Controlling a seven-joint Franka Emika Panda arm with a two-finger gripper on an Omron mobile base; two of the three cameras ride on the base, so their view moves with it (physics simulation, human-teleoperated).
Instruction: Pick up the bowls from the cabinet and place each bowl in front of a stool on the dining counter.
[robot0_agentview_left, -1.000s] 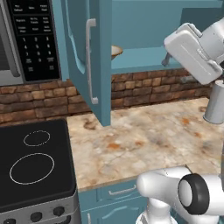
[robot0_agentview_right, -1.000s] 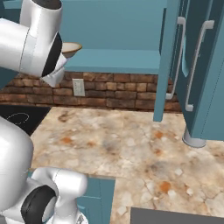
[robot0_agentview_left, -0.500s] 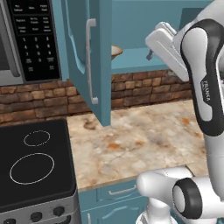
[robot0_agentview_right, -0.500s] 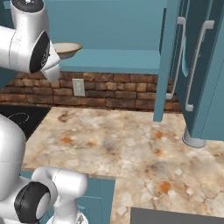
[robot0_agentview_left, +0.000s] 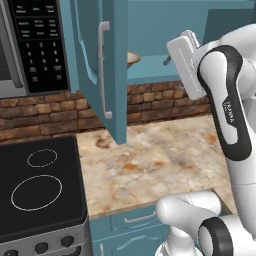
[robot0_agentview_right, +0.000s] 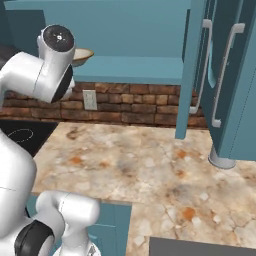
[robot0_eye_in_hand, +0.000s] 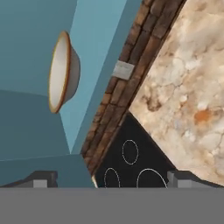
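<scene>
Your gripper (robot0_eye_in_hand: 109, 179) wide open, holding nothing. Cream bowl (robot0_eye_in_hand: 62, 72) sits on cabinet shelf (robot0_agentview_right: 135, 70), ahead of fingers, off to side. You turn toward bowl, then reach in.

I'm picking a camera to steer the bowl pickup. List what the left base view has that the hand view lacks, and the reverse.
Left base view alone: the microwave, the open cabinet door with its bar handle, the drawer fronts under the worktop, and the arm's white hand raised near the shelf.

Hand view alone: the beige bowl's whole rim and inside, a wall outlet, and the open gripper.

Both: that bowl, the teal shelf, brick backsplash, marble worktop, and black cooktop.
</scene>
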